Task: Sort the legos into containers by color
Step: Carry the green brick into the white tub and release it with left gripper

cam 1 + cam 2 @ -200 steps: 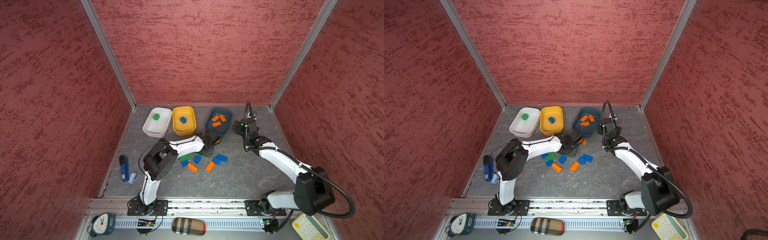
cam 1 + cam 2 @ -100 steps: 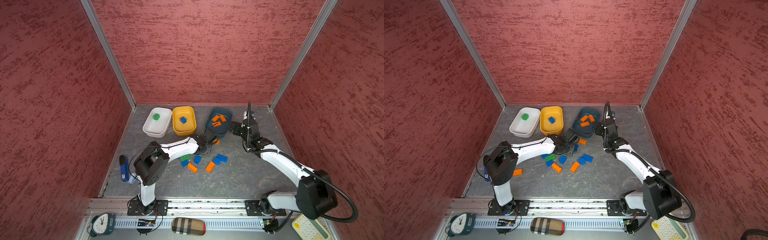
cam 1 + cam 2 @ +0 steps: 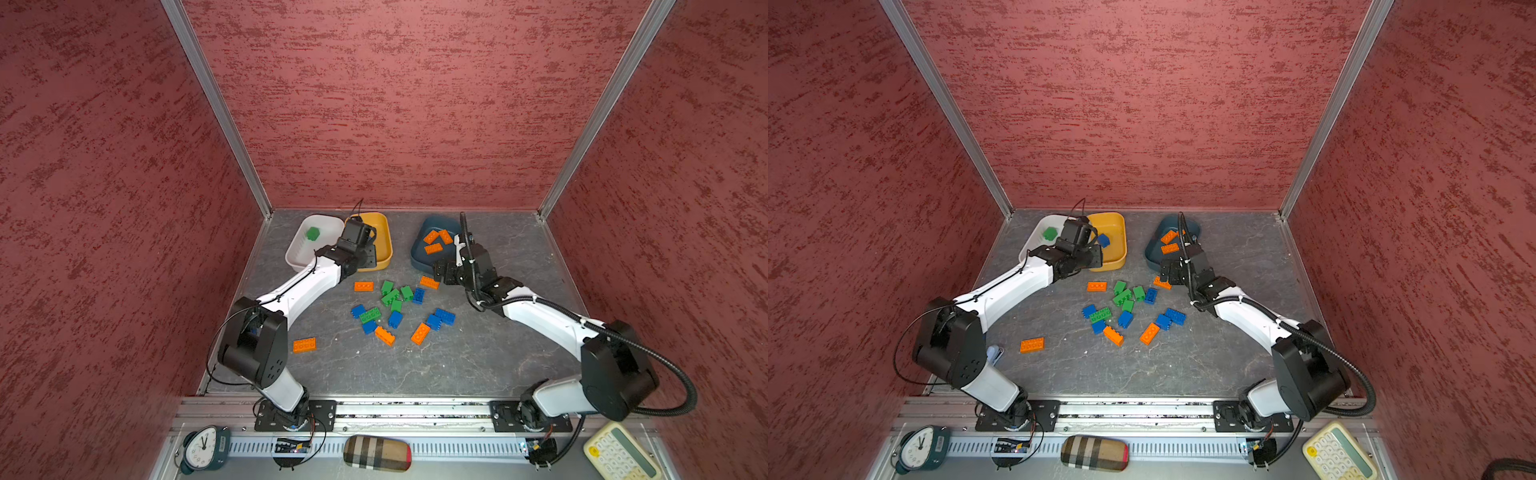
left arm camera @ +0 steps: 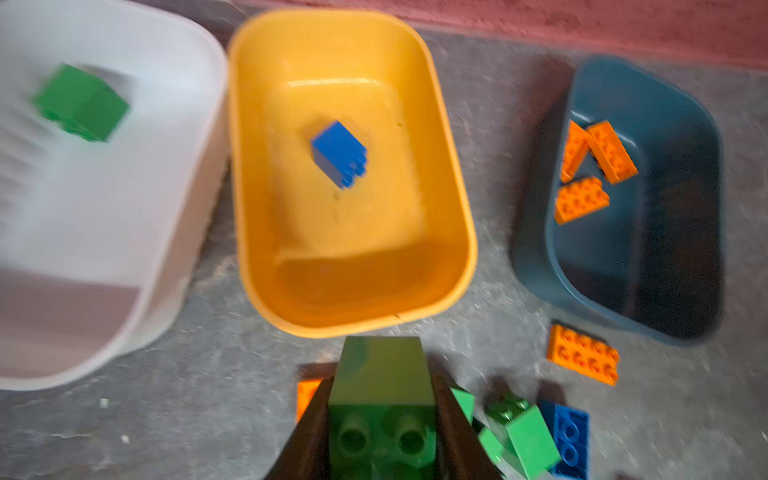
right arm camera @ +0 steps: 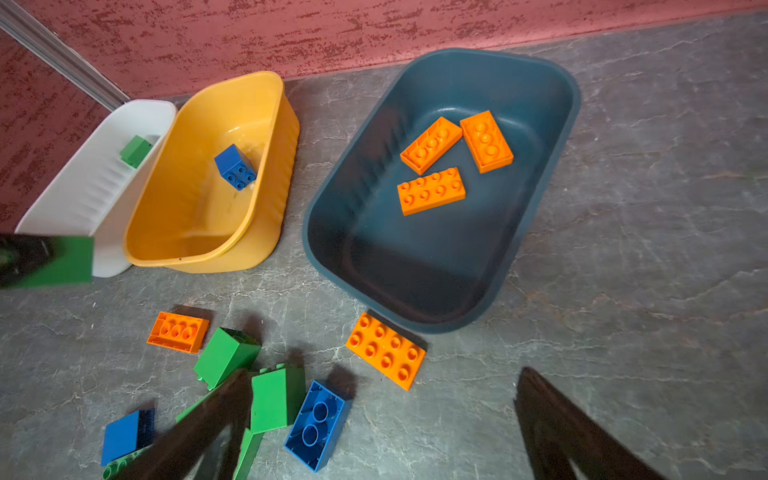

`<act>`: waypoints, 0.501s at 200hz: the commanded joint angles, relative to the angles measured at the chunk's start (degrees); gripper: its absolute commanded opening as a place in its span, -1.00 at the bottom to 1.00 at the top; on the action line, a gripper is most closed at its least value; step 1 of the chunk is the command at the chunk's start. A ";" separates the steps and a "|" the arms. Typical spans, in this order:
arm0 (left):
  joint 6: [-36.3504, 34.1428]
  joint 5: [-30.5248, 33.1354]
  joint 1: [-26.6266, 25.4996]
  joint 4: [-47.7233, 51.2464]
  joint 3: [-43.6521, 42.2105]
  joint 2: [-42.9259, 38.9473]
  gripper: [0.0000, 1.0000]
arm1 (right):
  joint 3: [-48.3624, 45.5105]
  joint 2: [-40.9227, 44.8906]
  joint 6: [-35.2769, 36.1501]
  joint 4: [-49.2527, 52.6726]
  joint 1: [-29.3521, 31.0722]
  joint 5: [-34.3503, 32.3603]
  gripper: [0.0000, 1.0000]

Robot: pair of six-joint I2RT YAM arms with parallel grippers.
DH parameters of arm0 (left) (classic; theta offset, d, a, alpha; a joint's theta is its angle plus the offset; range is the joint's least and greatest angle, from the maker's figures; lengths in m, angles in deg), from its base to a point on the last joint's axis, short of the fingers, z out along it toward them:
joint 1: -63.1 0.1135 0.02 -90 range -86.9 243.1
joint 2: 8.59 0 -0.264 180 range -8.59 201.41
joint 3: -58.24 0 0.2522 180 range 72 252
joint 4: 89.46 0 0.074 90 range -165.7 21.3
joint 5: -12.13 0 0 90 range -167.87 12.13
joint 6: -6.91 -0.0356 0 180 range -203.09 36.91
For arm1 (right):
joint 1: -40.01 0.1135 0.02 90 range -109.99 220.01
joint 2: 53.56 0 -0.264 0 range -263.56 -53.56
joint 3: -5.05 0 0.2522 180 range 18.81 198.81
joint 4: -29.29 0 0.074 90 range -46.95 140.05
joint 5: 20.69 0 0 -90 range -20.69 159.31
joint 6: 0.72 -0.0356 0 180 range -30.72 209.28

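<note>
Lego [image 4: 380, 374], green, sits pinched in left jaws; right jaws gape wide, empty.

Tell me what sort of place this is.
Most likely a robot lab test cell: two arms bolted to an aluminium rail, red panel walls boxing in a grey tabletop, with legos and containers staged for sorting.

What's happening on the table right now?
The left gripper is shut on a green brick, held near the white tub and yellow tub. The right gripper is open above an orange brick beside the teal tub. So far one green sits in white, one blue in yellow, three orange in teal; a loose pile remains unsorted.
</note>
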 commanded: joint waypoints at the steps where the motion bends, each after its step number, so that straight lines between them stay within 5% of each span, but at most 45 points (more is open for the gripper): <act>1: -2.61 2.95 5.94 -3.89 0.72 -1.07 -1.00 | 3.04 -1.82 0.56 0.93 0.69 -1.40 0.98; 77: -3.57 3.94 19.12 1.33 14.91 15.02 -1.00 | 4.32 -2.95 1.59 1.38 1.84 -5.66 0.98; 100: -2.03 -0.51 21.40 3.92 19.87 20.56 -0.86 | 3.56 -3.07 1.95 0.90 2.03 -4.79 0.98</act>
